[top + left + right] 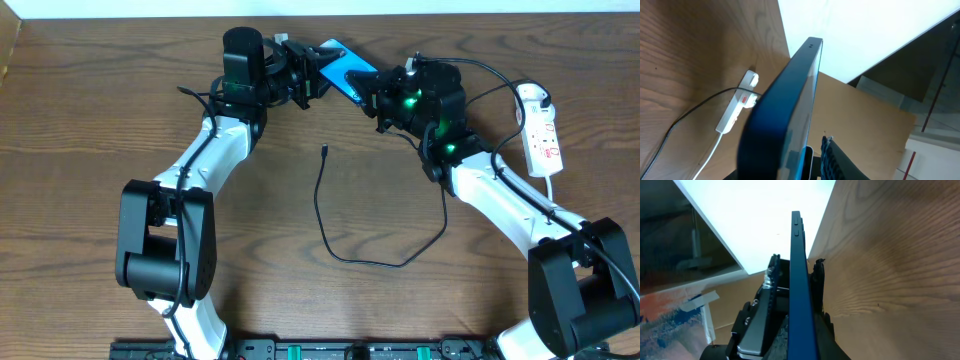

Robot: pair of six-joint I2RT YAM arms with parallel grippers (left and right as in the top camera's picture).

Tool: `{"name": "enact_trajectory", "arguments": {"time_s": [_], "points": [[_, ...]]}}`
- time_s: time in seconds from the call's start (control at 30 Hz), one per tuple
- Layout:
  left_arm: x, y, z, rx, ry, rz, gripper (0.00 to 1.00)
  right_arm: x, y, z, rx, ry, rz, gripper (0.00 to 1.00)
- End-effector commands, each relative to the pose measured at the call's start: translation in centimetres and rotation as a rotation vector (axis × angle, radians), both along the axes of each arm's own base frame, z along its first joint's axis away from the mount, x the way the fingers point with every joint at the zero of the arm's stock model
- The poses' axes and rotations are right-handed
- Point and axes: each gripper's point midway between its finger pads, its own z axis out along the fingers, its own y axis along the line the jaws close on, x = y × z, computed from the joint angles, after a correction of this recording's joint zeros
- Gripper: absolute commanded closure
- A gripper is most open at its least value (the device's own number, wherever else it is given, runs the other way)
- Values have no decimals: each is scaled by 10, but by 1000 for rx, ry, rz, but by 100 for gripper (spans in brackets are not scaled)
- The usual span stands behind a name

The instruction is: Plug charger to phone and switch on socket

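So, my right pincer is pinched tight on the phone, up near the table's far edge. My left pincer straddles its other end, but I can't tell if it's gripping. The charger lies loose in front, with the socket off right.

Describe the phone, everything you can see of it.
The phone is a slim slab with a bright blue back and dark, glossy edges; the right wrist view shows side buttons on its thin edge. It is held off the wooden table, tilted, near the far edge. The right gripper is shut on one end; the left gripper flanks the other end, contact unclear. The charger lies on the table, its tip free.
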Motion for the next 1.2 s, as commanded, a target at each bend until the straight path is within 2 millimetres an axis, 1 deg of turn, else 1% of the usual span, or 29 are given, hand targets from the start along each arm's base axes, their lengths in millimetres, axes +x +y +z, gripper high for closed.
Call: {"name": "enact_trajectory", "arguments": {"time_s": [0.0, 0.17, 0.23, 0.27, 0.43, 0.67, 0.87, 0.9, 0.93, 1.17], "points": [[-6, -6, 25, -24, -61, -45, 73, -13, 16, -10, -1, 41, 54, 99], [-6, -6, 25, -25, -61, -46, 78, -14, 16, -9, 10, 51, 57, 99], [-6, -6, 25, -25, -61, -46, 81, -14, 16, -9, 9, 51, 57, 99], [-6, -6, 25, -25, -61, -46, 86, -14, 17, -10, 8, 50, 58, 99], [-6, -6, 25, -25, -60, -46, 92, -15, 18, -9, 5, 46, 65, 99], [-5, -6, 24, 6, -109, -49, 93, -18, 21, -9, -4, 32, 91, 99], [-5, -6, 24, 3, -103, -48, 92, -23, 25, -8, -7, 21, 130, 99], [-5, -6, 24, -4, -92, -45, 88, -24, 27, -8, -8, 18, 136, 99], [-5, -6, 24, -7, -84, -43, 85, -25, 28, -8, -7, 16, 140, 99], [-4, -5, 24, -12, -73, -34, 84, -33, 43, -1, 4, -12, 171, 99]]}}
